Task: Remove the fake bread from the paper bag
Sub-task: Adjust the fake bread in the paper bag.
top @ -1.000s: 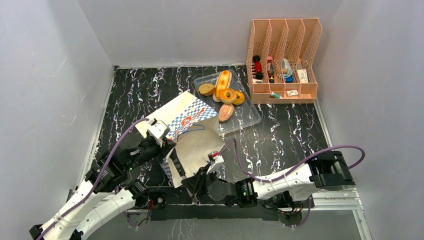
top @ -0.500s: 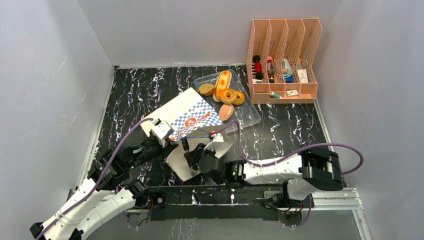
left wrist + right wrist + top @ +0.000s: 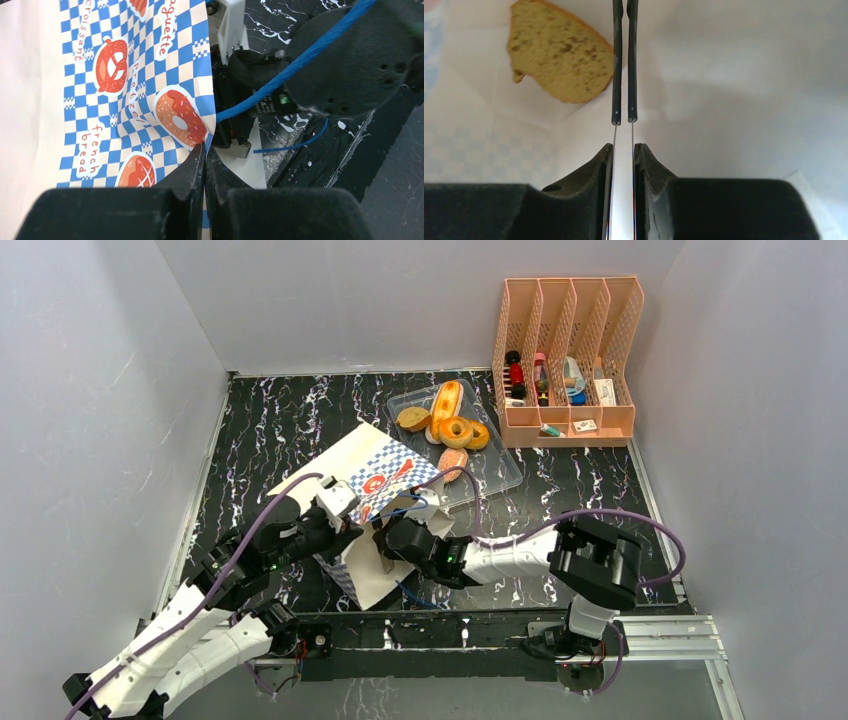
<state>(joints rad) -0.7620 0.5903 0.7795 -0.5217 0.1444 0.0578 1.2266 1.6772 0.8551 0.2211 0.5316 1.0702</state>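
Right claw (image 3: 624,117) — jaws nearly together, only a thin slit between them, the thin arms of dark-tipped tongs held in the slit. It sits inside the paper bag (image 3: 372,475), with pale paper walls all round in the right wrist view. Upper left of that view: a tan, speckled slice of fake bread (image 3: 559,60) lying against an inner fold of the bag. Its right edge is cut off by the left dark tip of the tongs; touching or apart, cannot tell.

Left claw (image 3: 205,150) — jaws pinched tight on the bag's edge at the blue-and-white checkered band, just below a printed donut logo. A blue cord handle (image 3: 300,62) crosses the upper right of the left wrist view, in front of the right arm's black wrist.

From above: the bag lies tilted at the centre of the frame on the black marbled counter (image 3: 270,415). Its mouth faces the lower right, where the right arm enters it. The left claw grips the mouth's lower-left side.

Up and right of the bag is a clear plastic tray (image 3: 500,468), its near corner at the bag's upper end. In it:
- long orange-tan bun (image 3: 446,400)
- round brown roll (image 3: 413,419)
- golden ring donut (image 3: 457,430)
- a second orange piece (image 3: 480,436) just right of the donut
- oval reddish bun (image 3: 452,460), nearest the bag

Upper right of the frame: a pink slotted organizer (image 3: 565,310) with small items in its slots, just beside the tray's far corner.
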